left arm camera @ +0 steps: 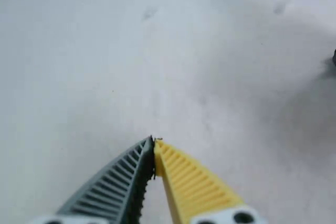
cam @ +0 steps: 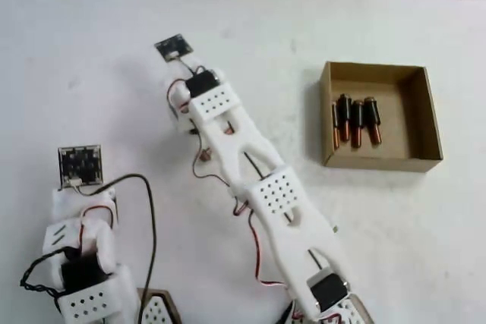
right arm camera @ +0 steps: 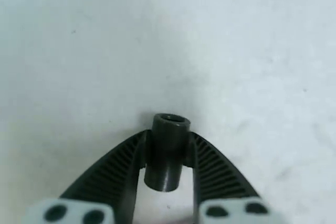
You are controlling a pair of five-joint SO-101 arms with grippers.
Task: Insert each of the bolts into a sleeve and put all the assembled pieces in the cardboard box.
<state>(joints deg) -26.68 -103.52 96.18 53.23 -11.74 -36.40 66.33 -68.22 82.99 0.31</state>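
Right now, the right gripper [right arm camera: 168, 136] pinches a black sleeve [right arm camera: 168, 150] between its two dark ribbed fingers [right arm camera: 118, 174], one on each side of the tube. The sleeve stands roughly upright in the grip over the white table [cam: 91, 51]. Its open end points away from the wrist and looks hollow, as far as the wrist view lets me judge.

From above, the right arm [cam: 277, 191] stretches from the near right edge diagonally toward the far left, and its wrist ends near the middle of the table's far half. That puts the sleeve well apart from the cardboard box [cam: 430, 115], which sits on the right side of the table.

Inside the box lie what appear to be four assembled pieces [cam: 355, 123], each dark at the far end and copper-coloured at the near end. They lie side by side in the left half of the box, close to its left wall.

The left arm [cam: 83, 263] is folded at the near left corner. The left gripper [left arm camera: 153, 142] has its grey finger [left arm camera: 118, 182] and yellow finger [left arm camera: 191, 182] pressed together at the tips, with nothing between them, above bare table.
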